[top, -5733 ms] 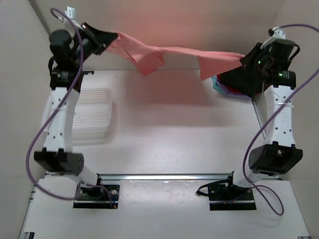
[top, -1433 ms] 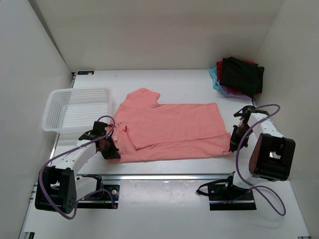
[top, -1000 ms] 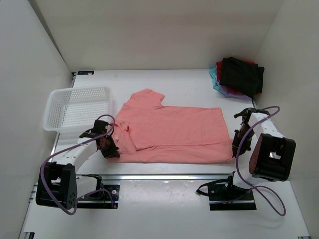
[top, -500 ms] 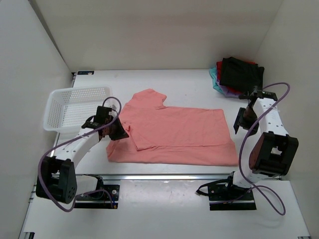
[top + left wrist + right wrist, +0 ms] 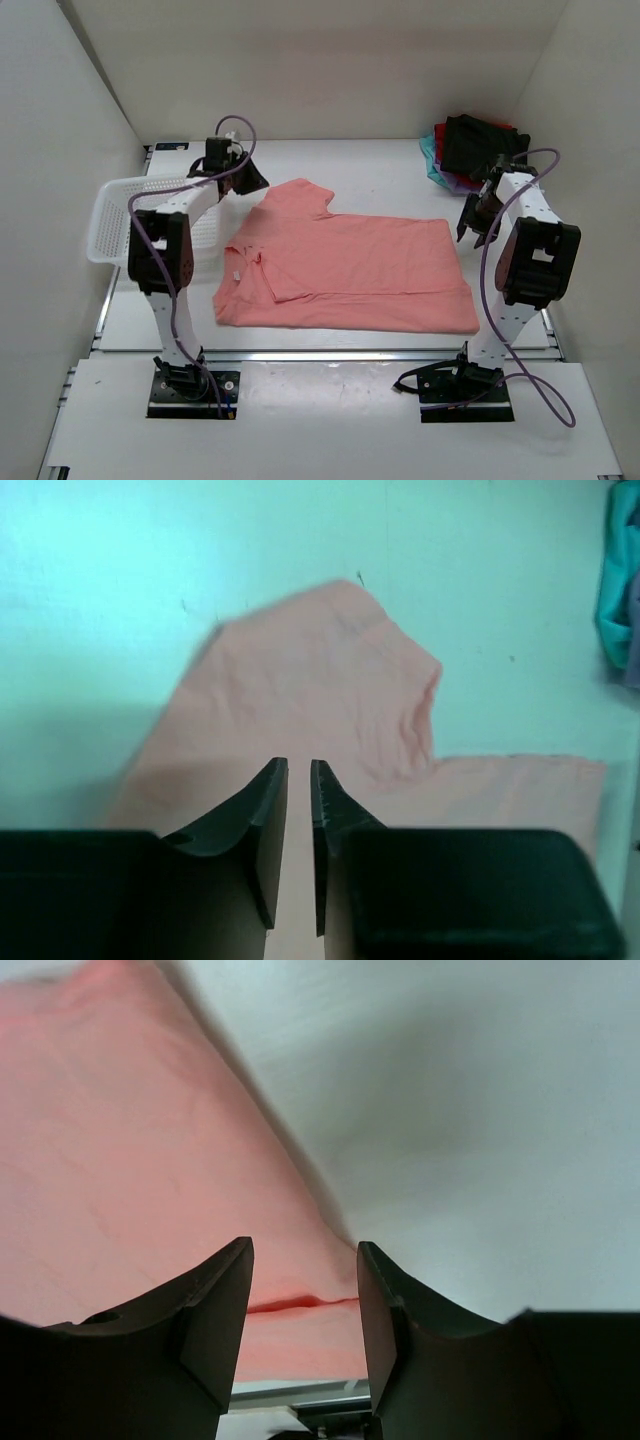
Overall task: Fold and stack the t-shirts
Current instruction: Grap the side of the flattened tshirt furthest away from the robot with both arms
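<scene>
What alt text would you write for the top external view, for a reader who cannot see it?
A salmon-pink t-shirt lies spread flat on a white table, with a white mesh basket at its left and folded shirts stacked in the far right corner. Both arms' jaws hold nothing.

Left arm (image 5: 185,201) extended forward, jaws barely parted; right arm (image 5: 522,198) extended, jaws apart, empty.

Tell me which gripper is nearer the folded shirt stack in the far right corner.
Right. The right gripper hovers just in front of the folded stack, at the right edge of the salmon shirt. The left gripper is far to the left, above its sleeve, beside the basket.
</scene>
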`<state>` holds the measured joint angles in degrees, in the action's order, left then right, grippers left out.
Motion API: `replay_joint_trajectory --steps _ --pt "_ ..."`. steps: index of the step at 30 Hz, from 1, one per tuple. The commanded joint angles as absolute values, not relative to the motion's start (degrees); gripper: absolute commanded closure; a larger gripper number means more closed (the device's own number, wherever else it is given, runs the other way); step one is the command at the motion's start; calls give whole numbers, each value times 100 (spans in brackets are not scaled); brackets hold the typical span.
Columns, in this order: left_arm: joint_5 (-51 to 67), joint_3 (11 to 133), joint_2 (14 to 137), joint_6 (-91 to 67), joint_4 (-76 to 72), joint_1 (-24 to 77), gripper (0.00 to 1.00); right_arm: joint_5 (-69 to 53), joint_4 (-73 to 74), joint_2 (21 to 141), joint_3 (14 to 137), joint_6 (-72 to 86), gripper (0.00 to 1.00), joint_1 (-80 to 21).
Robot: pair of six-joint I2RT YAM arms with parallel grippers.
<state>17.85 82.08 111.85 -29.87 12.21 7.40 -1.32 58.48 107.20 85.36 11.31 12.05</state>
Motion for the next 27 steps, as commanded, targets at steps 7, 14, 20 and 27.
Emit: replay_joint_trajectory --steps 7,14,20,27 --pt "1196 10010 12532 -2470 1590 862 62 -255 5704 10758 8710 1063 57 1354" --pt "599 10458 12972 -1978 2038 1177 49 -334 5687 10837 8701 1064 54 1318" --pt "694 10389 13183 -2179 1987 1248 54 -430 5433 11153 8824 1134 51 1265" --pt "1256 10608 13342 -2548 2145 1020 100 -1238 4615 11575 8640 1449 49 1283"
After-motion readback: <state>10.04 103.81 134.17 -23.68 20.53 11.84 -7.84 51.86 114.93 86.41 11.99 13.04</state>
